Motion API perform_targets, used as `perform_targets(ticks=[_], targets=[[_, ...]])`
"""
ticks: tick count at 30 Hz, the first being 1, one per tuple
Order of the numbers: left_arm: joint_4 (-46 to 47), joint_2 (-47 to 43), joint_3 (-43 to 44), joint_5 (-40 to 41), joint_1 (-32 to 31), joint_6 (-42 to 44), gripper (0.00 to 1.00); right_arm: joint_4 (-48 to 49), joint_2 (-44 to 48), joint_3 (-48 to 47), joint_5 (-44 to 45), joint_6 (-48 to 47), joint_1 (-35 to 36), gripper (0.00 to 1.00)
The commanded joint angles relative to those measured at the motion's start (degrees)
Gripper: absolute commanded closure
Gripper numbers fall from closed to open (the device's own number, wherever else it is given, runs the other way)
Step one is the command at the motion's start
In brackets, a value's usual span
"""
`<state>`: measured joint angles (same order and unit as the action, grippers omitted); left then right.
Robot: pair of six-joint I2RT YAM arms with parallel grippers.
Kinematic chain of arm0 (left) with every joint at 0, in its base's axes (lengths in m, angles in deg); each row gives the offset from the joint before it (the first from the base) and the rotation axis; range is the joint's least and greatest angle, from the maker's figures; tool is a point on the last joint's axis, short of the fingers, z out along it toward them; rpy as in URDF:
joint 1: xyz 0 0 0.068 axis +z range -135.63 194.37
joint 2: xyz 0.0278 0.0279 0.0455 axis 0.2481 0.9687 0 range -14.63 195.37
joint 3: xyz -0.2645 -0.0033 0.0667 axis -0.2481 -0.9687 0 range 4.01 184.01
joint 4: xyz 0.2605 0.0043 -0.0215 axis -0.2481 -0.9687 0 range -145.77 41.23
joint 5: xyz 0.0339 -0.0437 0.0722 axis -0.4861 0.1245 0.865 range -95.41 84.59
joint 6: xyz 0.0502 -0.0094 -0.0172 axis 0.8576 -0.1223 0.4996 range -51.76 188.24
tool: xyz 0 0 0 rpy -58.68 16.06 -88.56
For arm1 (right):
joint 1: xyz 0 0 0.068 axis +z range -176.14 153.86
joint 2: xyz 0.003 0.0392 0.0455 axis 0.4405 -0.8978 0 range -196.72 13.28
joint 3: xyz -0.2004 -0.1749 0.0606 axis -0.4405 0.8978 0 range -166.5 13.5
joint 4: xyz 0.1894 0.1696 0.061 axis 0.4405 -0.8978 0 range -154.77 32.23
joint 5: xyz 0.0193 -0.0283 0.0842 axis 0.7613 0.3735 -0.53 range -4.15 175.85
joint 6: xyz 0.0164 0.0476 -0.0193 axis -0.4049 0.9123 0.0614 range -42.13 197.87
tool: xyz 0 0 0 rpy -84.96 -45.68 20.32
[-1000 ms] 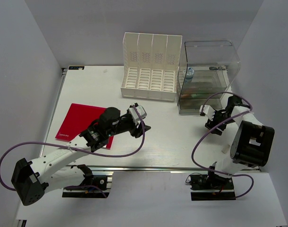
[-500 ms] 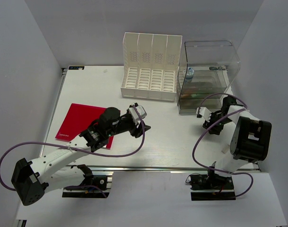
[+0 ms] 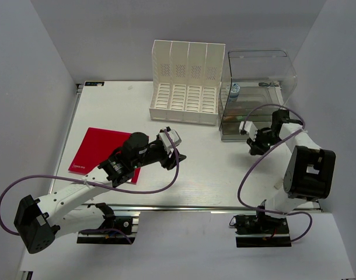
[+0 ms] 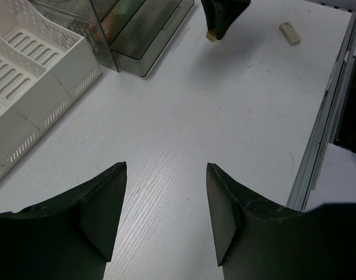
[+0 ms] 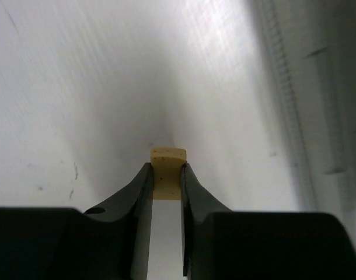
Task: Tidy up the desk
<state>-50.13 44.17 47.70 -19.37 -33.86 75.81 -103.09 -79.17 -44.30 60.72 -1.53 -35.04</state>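
Observation:
The desk (image 3: 213, 166) is a white tabletop with an aluminium rail (image 3: 195, 207) along its near edge. My right gripper (image 3: 251, 148) hovers just in front of the clear box, shut on a small cream-yellow block (image 5: 168, 156) that pokes out past the fingertips (image 5: 144, 175). The left wrist view shows the same block (image 4: 210, 37) under the right gripper (image 4: 223, 17). My left gripper (image 3: 177, 158) hangs over the middle of the desk, its fingers (image 4: 105, 204) wide apart with only bare tabletop between them.
A red notebook (image 3: 102, 153) lies at the left, partly under the left arm. A white slotted file organizer (image 3: 187, 84) stands at the back. Beside it a clear plastic box (image 3: 257, 93) holds small items. A small white eraser (image 3: 278, 184) lies near the right arm's base.
The right gripper has moved up and left towards the clear box and closed on the yellow block. The left arm has not moved.

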Motion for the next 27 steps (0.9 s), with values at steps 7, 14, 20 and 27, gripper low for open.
perform_targets(ticks=[7,14,20,27], targets=[[-0.3,-0.5,1.8,0.3,-0.3,0.3,0.33,27.0,11.8,-1.4,-1.7,21.5,7.1,0.97],[-0.3,-0.7,1.8,0.5,-0.3,0.4,0.33,40.8,8.8,1.2,7.4,29.6,11.6,0.96],[-0.2,-0.8,1.8,0.3,-0.3,0.4,0.33,46.5,5.9,3.5,12.5,33.3,13.4,0.70],[-0.2,-0.5,1.8,0.0,-0.3,0.3,0.33,48.1,5.6,4.1,14.1,35.8,13.2,0.43]])
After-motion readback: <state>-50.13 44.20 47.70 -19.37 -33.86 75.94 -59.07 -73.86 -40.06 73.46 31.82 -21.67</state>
